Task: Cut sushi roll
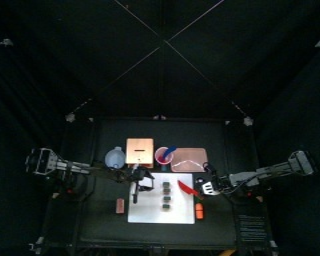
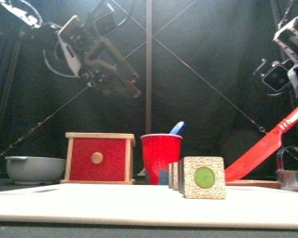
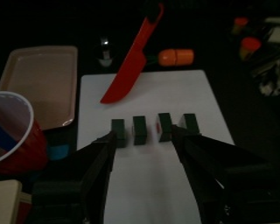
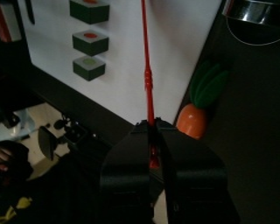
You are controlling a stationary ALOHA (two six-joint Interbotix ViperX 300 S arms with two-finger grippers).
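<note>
The sushi roll (image 3: 152, 129) lies cut into several short dark pieces in a row on the white board (image 3: 166, 188). The front view shows the nearest piece (image 2: 204, 177) end-on, with a green centre. My left gripper (image 3: 145, 145) hangs open to the left of the row, its jaws spread and holding nothing. Beside the pieces (image 4: 90, 40), my right gripper (image 4: 152, 133) is shut on the handle of a red knife (image 4: 145, 61). The knife's blade (image 2: 266, 144) slants down over the board's right side, and the top view shows the knife (image 1: 187, 187) to the right of the row.
A red cup (image 2: 160, 156), a red box (image 2: 98, 156) and a grey bowl (image 2: 33, 168) stand behind the board on the left. A carrot (image 4: 196, 118) and a metal cup (image 2: 292, 173) are off its right side. A beige tray (image 3: 38, 79) lies at the back.
</note>
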